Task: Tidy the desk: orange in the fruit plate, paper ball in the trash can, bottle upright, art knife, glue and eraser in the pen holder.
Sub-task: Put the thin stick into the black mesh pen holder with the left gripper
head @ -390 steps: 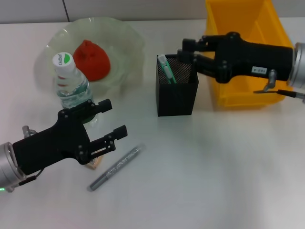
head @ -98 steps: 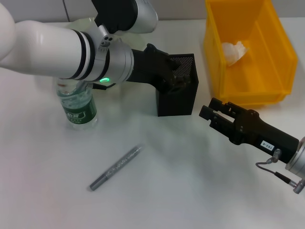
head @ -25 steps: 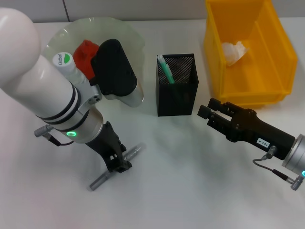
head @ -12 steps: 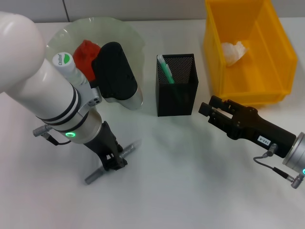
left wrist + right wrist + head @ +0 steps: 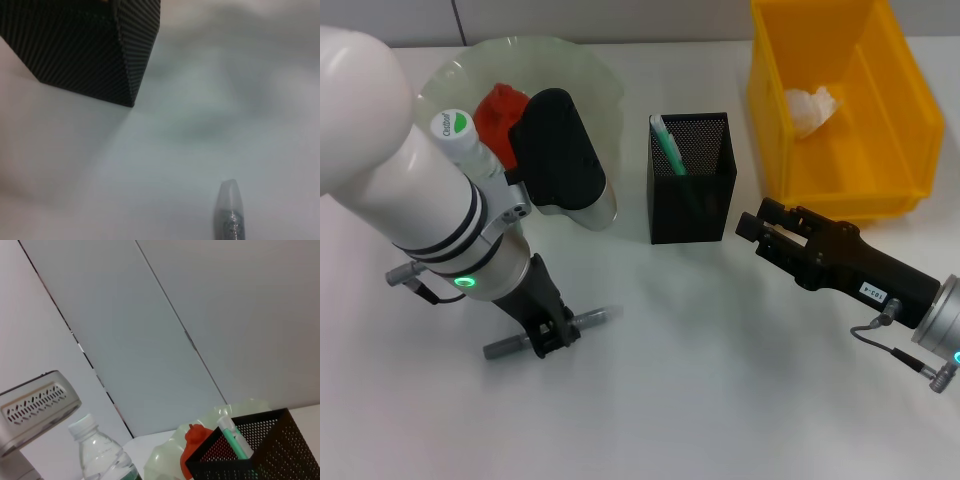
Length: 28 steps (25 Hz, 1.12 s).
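My left gripper (image 5: 549, 331) is shut on the grey glittery glue (image 5: 590, 317), low over the white desk (image 5: 720, 400); the stick lies nearly level, and its tip (image 5: 228, 210) shows in the left wrist view. The art knife (image 5: 667, 146) stands in the black mesh pen holder (image 5: 692, 200). In the pale green fruit plate (image 5: 590, 80) sits the orange (image 5: 497, 108). The bottle (image 5: 451, 126) stands upright, mostly hidden behind my left arm. The paper ball (image 5: 810, 108) lies in the yellow trash can (image 5: 840, 195). My right gripper (image 5: 753, 222) hovers open, right of the pen holder. The eraser is out of view.
My bulky left arm (image 5: 420, 200) covers the desk's left side, in front of the fruit plate. The right wrist view shows the bottle (image 5: 100, 452), orange (image 5: 195, 446), pen holder (image 5: 260, 460) and art knife (image 5: 232, 437) before a pale wall.
The glue has swung from a diagonal to nearly level in my left gripper and shifted slightly left. The right gripper has come down and shifted sideways.
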{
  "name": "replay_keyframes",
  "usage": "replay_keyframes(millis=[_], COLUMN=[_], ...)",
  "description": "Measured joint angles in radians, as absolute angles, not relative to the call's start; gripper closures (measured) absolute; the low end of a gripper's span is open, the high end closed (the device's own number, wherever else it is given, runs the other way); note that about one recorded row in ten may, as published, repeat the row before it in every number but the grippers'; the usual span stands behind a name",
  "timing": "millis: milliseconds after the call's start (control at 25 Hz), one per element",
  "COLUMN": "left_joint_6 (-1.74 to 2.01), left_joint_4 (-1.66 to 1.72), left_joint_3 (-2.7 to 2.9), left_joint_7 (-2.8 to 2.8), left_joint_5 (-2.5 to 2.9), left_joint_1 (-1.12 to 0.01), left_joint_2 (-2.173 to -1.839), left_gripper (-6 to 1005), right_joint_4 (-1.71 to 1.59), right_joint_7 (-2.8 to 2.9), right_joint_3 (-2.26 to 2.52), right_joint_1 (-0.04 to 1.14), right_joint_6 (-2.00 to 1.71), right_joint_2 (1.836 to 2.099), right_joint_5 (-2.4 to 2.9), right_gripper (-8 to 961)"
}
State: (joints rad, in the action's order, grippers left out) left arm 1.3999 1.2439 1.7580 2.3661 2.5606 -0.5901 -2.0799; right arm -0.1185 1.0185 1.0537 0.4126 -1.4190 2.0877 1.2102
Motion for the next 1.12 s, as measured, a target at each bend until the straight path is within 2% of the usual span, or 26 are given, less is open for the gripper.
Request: replay_keyframes(millis=[200, 520, 920, 1120], left_joint_6=[1.406, 1.387, 1.074, 0.979], left_joint_4=[1.312, 1.555, 1.399, 1.245], left_joint_3=[1.747, 1.634, 1.569, 1.592], left_joint_7=[2.362, 2.310, 1.999, 1.792], left_joint_5=[2.535, 2.305, 1.852, 1.578], left_joint_1=[-0.577, -0.516, -0.425, -0.432], left_joint_2=[-2.079, -2.075, -2.077, -2.079], left_gripper=[841, 841, 847, 846], right_joint_4=[-0.118, -0.119, -0.121, -0.116], right_joint_7=[1.018, 1.013, 1.013, 1.013], right_joint_3=[1.054, 1.054, 1.054, 1.054], right_joint_1=[0.413, 0.413, 0.415, 0.423], right_joint_6=[-1.419, -1.417, -1.417, -1.417], right_joint_2=[2.088, 2.088, 2.088, 2.088], right_joint_5=[1.210, 1.210, 1.210, 1.210], right_gripper=[445, 445, 444, 443])
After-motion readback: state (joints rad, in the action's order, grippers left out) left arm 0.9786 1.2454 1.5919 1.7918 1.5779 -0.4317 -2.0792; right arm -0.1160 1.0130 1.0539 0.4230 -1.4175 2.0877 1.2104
